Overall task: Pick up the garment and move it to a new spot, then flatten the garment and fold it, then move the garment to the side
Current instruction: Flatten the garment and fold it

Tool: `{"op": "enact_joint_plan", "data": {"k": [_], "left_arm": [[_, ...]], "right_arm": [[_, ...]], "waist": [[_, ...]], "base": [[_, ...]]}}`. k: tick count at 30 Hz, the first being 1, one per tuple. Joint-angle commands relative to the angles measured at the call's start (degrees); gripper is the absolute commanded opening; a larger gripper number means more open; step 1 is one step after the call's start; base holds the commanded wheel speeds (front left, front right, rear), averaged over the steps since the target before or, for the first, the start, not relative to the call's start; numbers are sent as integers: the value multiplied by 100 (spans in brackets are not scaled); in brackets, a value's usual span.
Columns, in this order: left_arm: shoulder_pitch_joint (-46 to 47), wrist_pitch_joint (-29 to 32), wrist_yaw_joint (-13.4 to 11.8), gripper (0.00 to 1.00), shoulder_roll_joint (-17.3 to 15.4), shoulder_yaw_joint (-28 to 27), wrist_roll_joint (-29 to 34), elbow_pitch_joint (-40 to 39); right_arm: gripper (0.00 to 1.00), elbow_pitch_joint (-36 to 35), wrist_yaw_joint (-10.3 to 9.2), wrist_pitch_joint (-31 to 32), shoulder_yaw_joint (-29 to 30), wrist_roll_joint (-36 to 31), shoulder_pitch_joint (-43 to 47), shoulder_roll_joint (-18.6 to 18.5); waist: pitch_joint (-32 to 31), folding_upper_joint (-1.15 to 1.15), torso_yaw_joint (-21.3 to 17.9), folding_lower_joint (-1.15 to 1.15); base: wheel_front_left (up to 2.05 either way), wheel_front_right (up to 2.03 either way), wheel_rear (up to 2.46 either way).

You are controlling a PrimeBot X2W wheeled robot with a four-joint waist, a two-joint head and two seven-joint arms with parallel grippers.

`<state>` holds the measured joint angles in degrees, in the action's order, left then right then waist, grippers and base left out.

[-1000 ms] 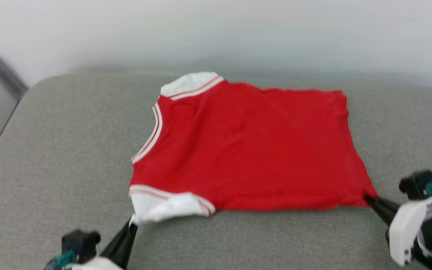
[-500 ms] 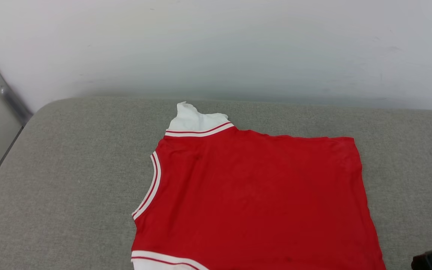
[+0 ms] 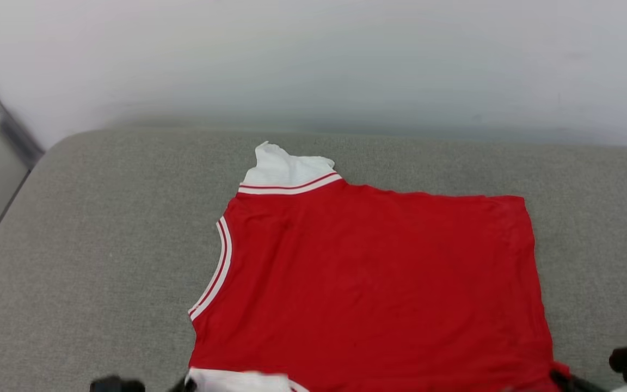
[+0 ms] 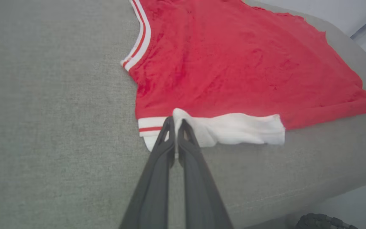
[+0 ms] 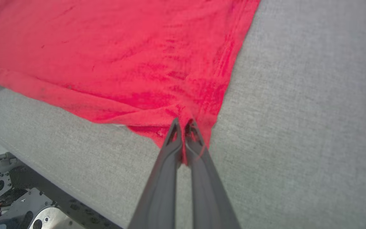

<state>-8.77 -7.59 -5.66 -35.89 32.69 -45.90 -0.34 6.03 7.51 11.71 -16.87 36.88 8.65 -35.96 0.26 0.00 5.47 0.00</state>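
Red jersey point(image 3: 368, 283) is laid flat on grey cushion point(image 3: 101, 245); white sleeve point(image 4: 233, 130) is clamped by left pincer point(image 4: 174, 122), hem corner point(image 5: 151, 130) by right pincer point(image 5: 183, 124).

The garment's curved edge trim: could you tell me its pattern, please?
White trim with one red stripe; left wrist view shows it best.

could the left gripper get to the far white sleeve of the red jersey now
Probably not as is: the left gripper is shut on the near white sleeve, and the far white sleeve lies beyond the red body of the jersey.
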Motion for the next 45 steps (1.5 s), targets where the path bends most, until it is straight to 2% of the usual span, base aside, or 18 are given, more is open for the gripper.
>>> {"op": "enact_joint_plan", "data": {"k": [1, 8, 18, 26, 31, 35, 36, 37, 38, 39, 45], "left_arm": [[271, 34, 37, 0, -29, -10, 106, 15], [1817, 323, 362, 0, 26, -26, 482, 316], [3329, 439, 788, 0, 119, -92, 670, 1255], [3714, 416, 1037, 0, 435, 111, 599, 2423], [3789, 327, 1158, 0, 654, 291, 597, 3077], [3843, 214, 1211, 0, 760, 362, 548, 3334], [3874, 198, 1221, 22, 776, 377, 532, 3393], [3918, 185, 1239, 84, 778, 410, 541, 3447], [3970, 139, 1249, 100, 754, 425, 574, 3481], [4007, 122, 1258, 100, 728, 436, 583, 3502], [4330, 160, 1258, 100, 461, 392, 620, 3315]], "right_arm": [[0, -78, -4, 37, 95, -36, -155, 35], [0, -377, -3, 292, 353, -153, -698, 102], [0, -341, -3, 583, 158, -169, -1827, 65], [0, 374, -4, 623, -283, -207, -2534, 182], [0, 876, -4, 492, -605, -201, -2731, 239], [0, 1010, -4, 353, -718, -103, -2790, 272], [0, 1028, -3, 308, -743, -71, -2815, 273], [5, 1037, -3, 268, -769, -51, -2829, 259], [35, 1028, -3, 238, -784, -34, -2837, 234], [99, 1000, -3, 186, -801, -24, -2846, 207], [100, 741, -3, 74, -743, 45, -2709, 60]], "waist": [[129, 0, -5, 0], [666, 0, -88, 0], [1417, 0, -335, 0], [1798, 0, -393, 0], [1845, 0, -360, 0], [1772, 0, -327, 0], [1726, 0, -318, 0], [1671, 0, -304, 0], [1614, 0, -290, 0], [1553, 0, -277, 0], [1171, 0, -182, 0]], "base": [[0, 0, 0], [0, 0, 0], [0, 0, 0], [0, 0, 0], [0, 0, 0], [0, 0, 0], [0, 0, 0], [0, 0, 0], [0, 0, 0], [0, 0, 0], [0, 0, 0]]}}
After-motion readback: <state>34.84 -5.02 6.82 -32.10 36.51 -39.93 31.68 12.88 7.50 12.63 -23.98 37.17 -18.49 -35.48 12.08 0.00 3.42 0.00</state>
